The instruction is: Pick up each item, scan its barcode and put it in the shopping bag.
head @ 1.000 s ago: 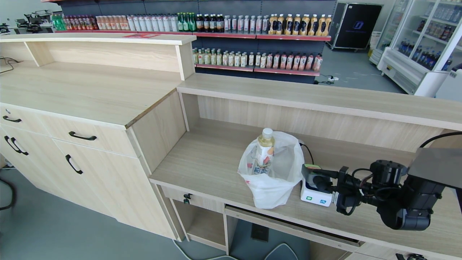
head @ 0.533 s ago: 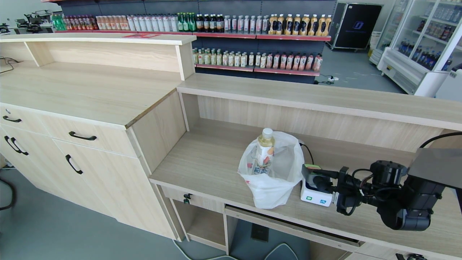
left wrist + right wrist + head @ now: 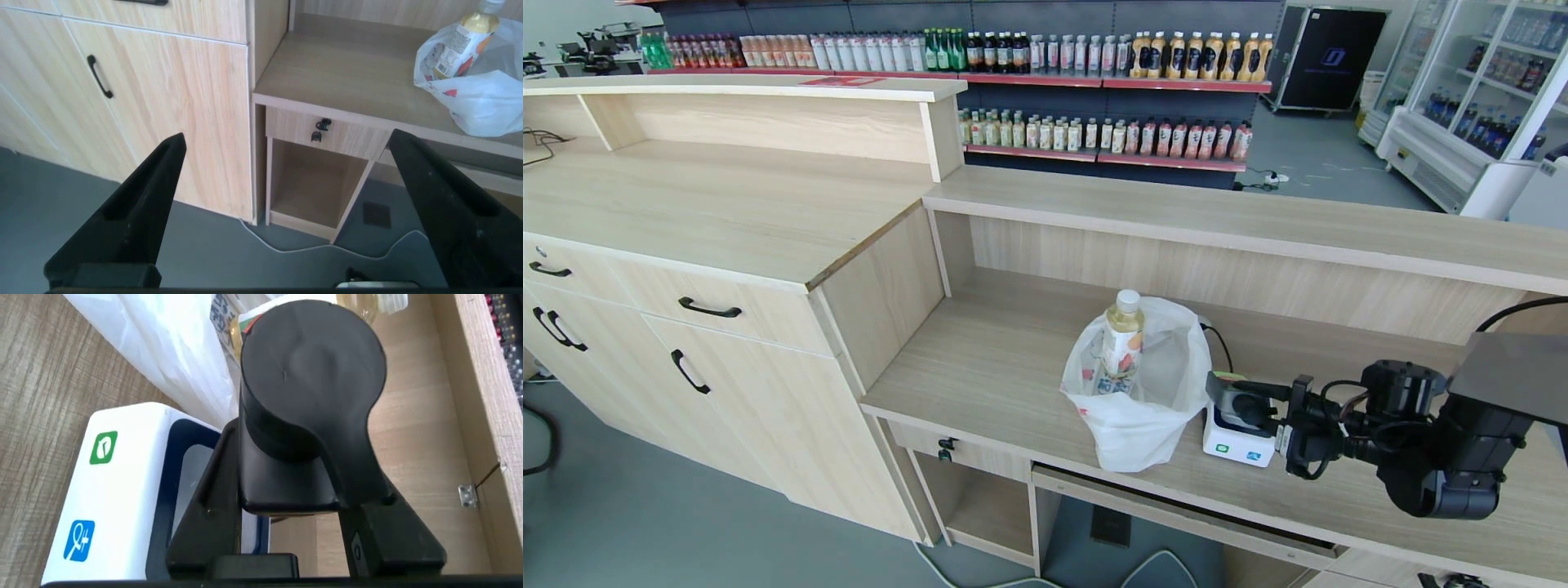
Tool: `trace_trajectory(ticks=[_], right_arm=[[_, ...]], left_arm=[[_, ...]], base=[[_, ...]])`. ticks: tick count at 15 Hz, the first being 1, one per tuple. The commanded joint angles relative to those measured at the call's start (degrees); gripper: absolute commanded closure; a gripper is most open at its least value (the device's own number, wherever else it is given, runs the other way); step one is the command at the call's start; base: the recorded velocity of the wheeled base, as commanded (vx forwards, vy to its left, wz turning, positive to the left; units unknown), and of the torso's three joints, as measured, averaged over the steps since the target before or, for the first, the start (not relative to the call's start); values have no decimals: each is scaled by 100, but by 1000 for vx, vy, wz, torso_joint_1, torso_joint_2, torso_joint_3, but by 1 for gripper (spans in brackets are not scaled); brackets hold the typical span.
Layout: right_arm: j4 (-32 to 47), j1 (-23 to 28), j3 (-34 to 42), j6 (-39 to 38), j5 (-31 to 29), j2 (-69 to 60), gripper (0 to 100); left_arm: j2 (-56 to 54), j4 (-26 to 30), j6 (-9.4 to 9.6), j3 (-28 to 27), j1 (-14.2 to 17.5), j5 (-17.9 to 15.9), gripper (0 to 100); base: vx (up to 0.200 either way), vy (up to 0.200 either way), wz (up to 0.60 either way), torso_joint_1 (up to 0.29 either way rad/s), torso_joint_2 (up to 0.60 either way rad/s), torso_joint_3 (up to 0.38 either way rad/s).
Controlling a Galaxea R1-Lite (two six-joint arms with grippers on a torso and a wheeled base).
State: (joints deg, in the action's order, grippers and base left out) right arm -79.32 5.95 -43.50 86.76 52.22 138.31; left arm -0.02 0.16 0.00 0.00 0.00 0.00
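Observation:
A white plastic shopping bag [image 3: 1137, 416] stands open on the lower counter [image 3: 996, 359] with a white-capped drink bottle [image 3: 1124, 336] upright inside. Just right of the bag, my right gripper [image 3: 1252, 403] is shut on a black item, held just above a white box [image 3: 1236, 443]. In the right wrist view the black item sits between the fingers [image 3: 204, 514], over the white box [image 3: 106, 498], with the bag [image 3: 155, 343] beyond. My left gripper [image 3: 286, 140] hangs open and empty over the floor in front of the counter, with the bag [image 3: 482, 82] farther off.
A raised ledge [image 3: 1241, 220] runs behind the lower counter, and a taller counter [image 3: 711, 204] with drawers stands to the left. A black cable [image 3: 1221, 343] runs behind the bag. Shelves of bottles [image 3: 1094, 57] and fridges [image 3: 1478, 90] line the back.
My right gripper has shifted very slightly with the black item. The bag and bottle have not moved.

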Motion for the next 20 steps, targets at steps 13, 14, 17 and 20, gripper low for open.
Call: trace_trajectory(ticks=[13, 14, 17, 20], right_arm=[[4364, 3105, 553, -5002, -2357, -4708, 100], [4355, 3193, 535, -5020, -2410, -4726, 100], [4294, 3246, 465, -5055, -2410, -4796, 100], [4329, 3114, 438, -5143, -2366, -4849, 100]], left_arm=[[2, 2, 0, 0, 0, 0, 0], [2, 2, 0, 0, 0, 0, 0], [2, 2, 0, 0, 0, 0, 0], [2, 2, 0, 0, 0, 0, 0]], base=[[0, 0, 0, 0, 0, 0], [0, 0, 0, 0, 0, 0], [0, 0, 0, 0, 0, 0], [0, 0, 0, 0, 0, 0]])
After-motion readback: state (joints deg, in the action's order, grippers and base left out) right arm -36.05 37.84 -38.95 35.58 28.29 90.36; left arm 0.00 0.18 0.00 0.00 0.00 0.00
